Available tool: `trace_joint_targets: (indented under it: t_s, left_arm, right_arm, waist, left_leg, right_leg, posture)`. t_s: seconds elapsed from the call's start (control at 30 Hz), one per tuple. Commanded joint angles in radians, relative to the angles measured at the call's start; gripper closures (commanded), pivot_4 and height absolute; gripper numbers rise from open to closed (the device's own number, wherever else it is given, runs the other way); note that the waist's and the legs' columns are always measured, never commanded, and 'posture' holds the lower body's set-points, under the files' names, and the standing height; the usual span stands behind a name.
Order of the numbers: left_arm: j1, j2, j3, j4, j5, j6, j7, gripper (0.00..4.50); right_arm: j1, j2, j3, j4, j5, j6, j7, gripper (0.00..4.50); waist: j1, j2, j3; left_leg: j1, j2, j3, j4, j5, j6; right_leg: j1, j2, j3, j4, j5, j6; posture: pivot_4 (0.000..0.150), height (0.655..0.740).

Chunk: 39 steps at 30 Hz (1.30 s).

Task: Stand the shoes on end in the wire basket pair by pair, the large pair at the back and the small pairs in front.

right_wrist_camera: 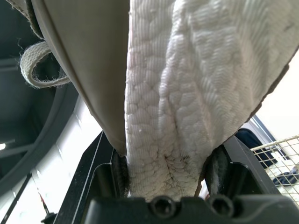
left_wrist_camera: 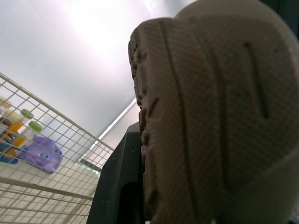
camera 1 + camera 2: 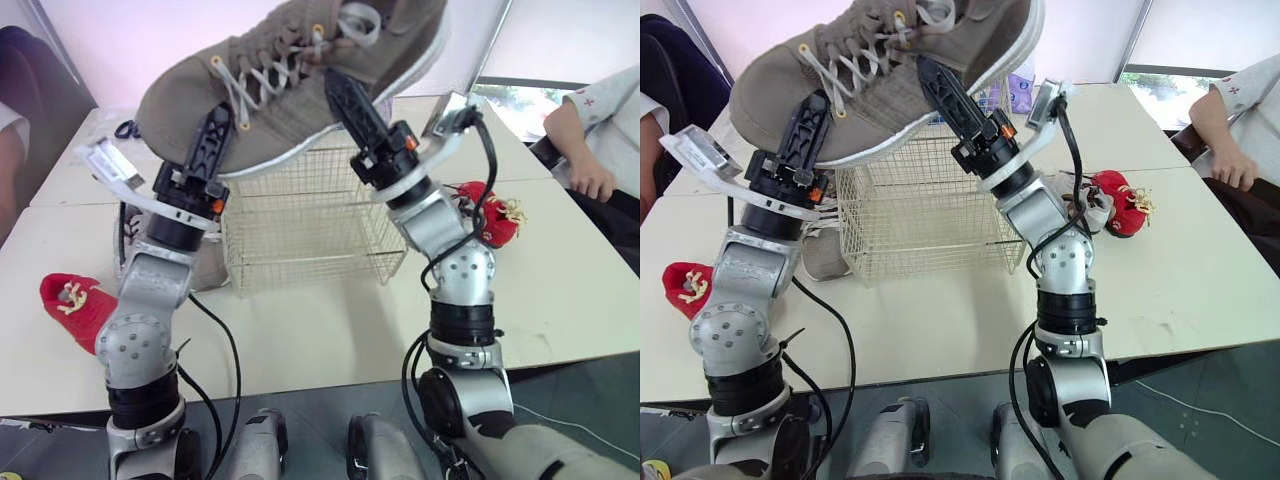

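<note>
Holding a large grey shoe (image 3: 290,60) aloft, both arms show in the head views. The right gripper (image 3: 340,88) is clamped on the white sole at mid-length. The left gripper (image 3: 216,122) sits at the toe, and whether it grips cannot be told. Below and just behind both grippers the basket (image 3: 300,225) stands on the table (image 3: 330,330), which shows through its mesh. A second grey shoe (image 3: 205,268) lies against the basket behind the left arm. One red shoe (image 3: 75,305) lies outside the left arm, and the other red shoe (image 3: 490,215) lies just outside the right arm.

At the left wrist, the sole sits close against that gripper, with basket wires beyond it.

At the right wrist, both fingers (image 1: 105,179) pinch the white sole edge, and the basket's rim is beyond.
</note>
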Motion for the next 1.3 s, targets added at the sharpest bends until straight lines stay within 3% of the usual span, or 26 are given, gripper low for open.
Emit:
trace_joint_targets:
  t_s: [0.03, 0.13, 0.27, 0.37, 0.6, 0.9, 1.1, 1.23, 1.3]
  left_arm:
    - [0.043, 0.074, -0.014, -0.062, 0.069, 0.04, -0.005, 1.88]
    - [0.072, 0.152, -0.011, -0.124, 0.133, 0.065, 0.025, 0.28]
    - [0.115, 0.248, 0.012, -0.206, 0.142, 0.109, 0.048, 0.28]
    - [0.181, 0.333, 0.077, -0.256, 0.082, 0.137, 0.029, 0.28]
    - [0.332, 0.481, 0.208, -0.294, -0.039, 0.158, -0.052, 0.28]
    - [0.408, 0.525, 0.257, -0.296, -0.059, 0.144, -0.053, 0.28]
    - [0.38, 0.514, 0.216, -0.271, -0.028, 0.145, -0.047, 0.28]
    - [0.378, 0.511, 0.21, -0.263, -0.012, 0.148, -0.044, 0.22]
    - [0.378, 0.51, 0.209, -0.262, -0.007, 0.149, -0.043, 0.22]
  right_arm:
    - [-0.185, -0.092, -0.096, 0.042, -0.018, -0.082, 0.069, 2.8]
    - [-0.335, -0.214, -0.12, 0.227, -0.094, -0.134, 0.202, 2.8]
    - [-0.499, -0.343, -0.097, 0.482, -0.226, -0.222, 0.415, 2.8]
    - [-0.612, -0.437, -0.019, 0.71, -0.395, -0.341, 0.629, 2.8]
    - [-0.763, -0.479, 0.091, 1.105, -0.693, -0.639, 0.841, 2.8]
    - [-0.8, -0.443, 0.114, 1.267, -0.872, -0.736, 0.925, 2.8]
    - [-0.798, -0.403, 0.081, 1.306, -0.919, -0.754, 0.871, 2.8]
    - [-0.79, -0.396, 0.07, 1.317, -0.948, -0.751, 0.834, 0.77]
    - [-0.789, -0.398, 0.064, 1.318, -0.96, -0.755, 0.812, 0.05]
  waist:
    - [-0.001, 0.0, 0.0]
    - [0.006, 0.0, 0.0]
    - [0.003, 0.0, 0.001]
    - [-0.005, 0.0, 0.001]
    - [-0.027, 0.002, 0.002]
    - [-0.024, 0.003, 0.002]
    - [-0.025, 0.002, 0.002]
    - [-0.022, 0.002, 0.002]
    - [-0.022, 0.002, 0.002]
  left_leg:
    - [0.0, 0.0, 0.0, 0.0, 0.0, 0.0]
    - [-0.002, 0.0, 0.0, -0.001, 0.0, 0.0]
    - [-0.004, 0.0, 0.001, -0.003, 0.0, 0.0]
    - [-0.004, 0.0, 0.002, -0.004, 0.0, 0.0]
    - [-0.005, 0.0, 0.003, -0.007, 0.0, 0.0]
    - [-0.009, 0.0, 0.004, -0.007, 0.0, -0.002]
    - [-0.008, 0.0, 0.004, -0.009, 0.001, -0.004]
    - [-0.009, 0.0, 0.004, -0.009, 0.002, -0.005]
    - [-0.009, 0.0, 0.004, -0.009, 0.002, -0.005]
  right_leg:
    - [-0.001, 0.0, 0.0, 0.0, 0.0, 0.0]
    - [-0.001, 0.0, 0.0, -0.001, 0.0, 0.001]
    - [-0.004, 0.0, 0.0, -0.003, 0.0, 0.001]
    - [-0.004, 0.0, 0.0, -0.004, 0.001, 0.002]
    - [-0.008, -0.001, 0.001, -0.002, 0.001, 0.002]
    - [-0.012, -0.001, 0.002, -0.002, 0.001, 0.003]
    - [-0.013, -0.001, 0.001, -0.002, 0.002, 0.003]
    - [-0.013, -0.001, 0.001, -0.001, 0.002, 0.004]
    - [-0.013, -0.001, 0.001, -0.001, 0.002, 0.004]
  posture:
    - [0.15, 0.74]
    - [0.15, 0.74]
    - [0.15, 0.74]
    - [0.15, 0.74]
    - [0.15, 0.74]
    - [0.15, 0.74]
    - [0.15, 0.74]
    - [0.15, 0.74]
    - [0.15, 0.74]
